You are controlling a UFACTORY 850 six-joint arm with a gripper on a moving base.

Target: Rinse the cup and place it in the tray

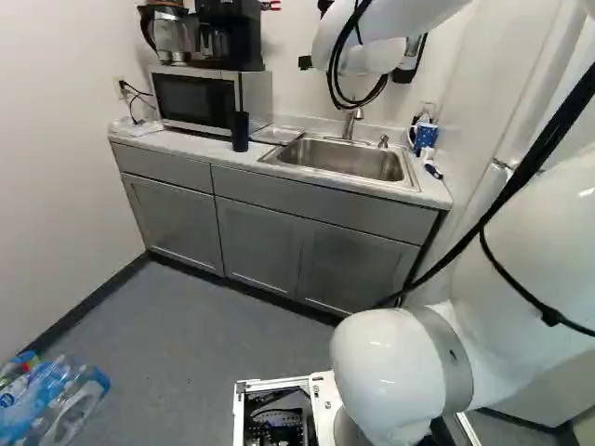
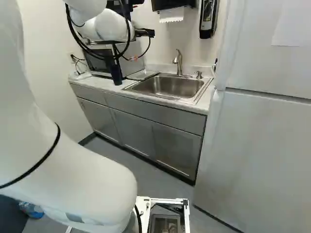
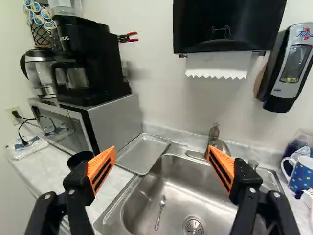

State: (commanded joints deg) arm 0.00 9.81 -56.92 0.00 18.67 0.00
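Observation:
The gripper point(image 3: 162, 151) stands open above the counter's front, its two orange pads wide apart with nothing between them. In the base views the arm's white links hide most of it. A black cup point(image 1: 240, 131) stands upright on the counter left of the sink; in the wrist view the black cup point(image 3: 79, 157) shows partly behind one finger. The shallow metal tray point(image 3: 143, 152) lies between microwave and sink. The steel sink point(image 3: 190, 183) holds a spoon point(image 3: 160, 213), with the faucet point(image 3: 213, 137) behind it. Right of the sink is a blue dotted mug point(image 3: 301, 174).
A microwave point(image 1: 195, 99) with a black coffee maker point(image 3: 83, 61) on top stands left of the tray. Above the sink hang a paper towel dispenser point(image 3: 227, 27) and a soap dispenser point(image 3: 291, 63). A white fridge point(image 2: 257, 160) flanks the counter. Bottles point(image 1: 51, 400) lie on the floor.

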